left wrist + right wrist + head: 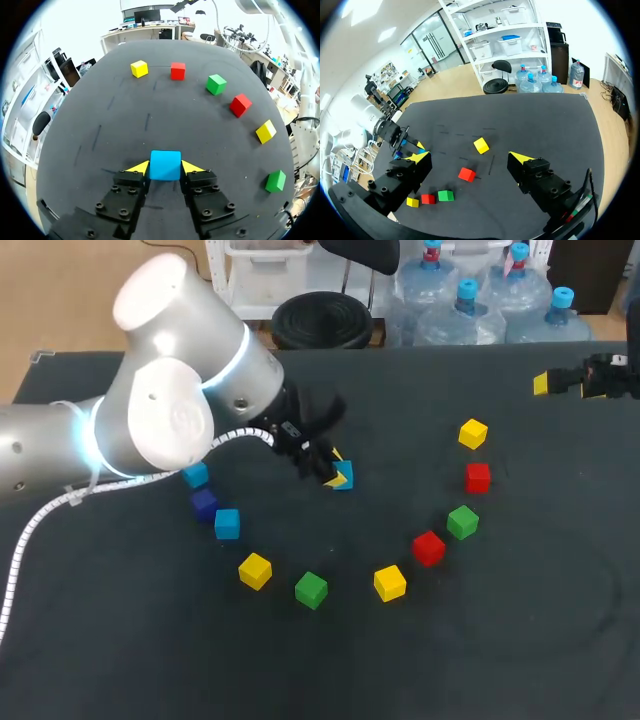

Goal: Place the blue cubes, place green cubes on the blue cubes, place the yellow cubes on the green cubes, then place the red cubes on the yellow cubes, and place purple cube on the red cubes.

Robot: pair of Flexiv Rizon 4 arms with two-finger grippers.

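My left gripper (333,473) (165,167) is shut on a blue cube (344,477) (165,165), its yellow tips pressing two opposite sides, low over the middle of the black table; I cannot tell if the cube touches it. Two more blue cubes (196,475) (227,523) and a purple cube (205,503) lie beside the left arm. Yellow (255,570), green (311,589), yellow (390,582), red (428,547), green (462,521), red (478,477) and yellow (473,433) cubes form an arc. My right gripper (548,383) (470,157) hangs open and empty at the far right.
The left arm's big elbow (170,390) and its white cable (40,520) hang over the table's left part. In the left wrist view, the arc of cubes lies ahead of the fingers, from yellow (139,68) to green (275,181).
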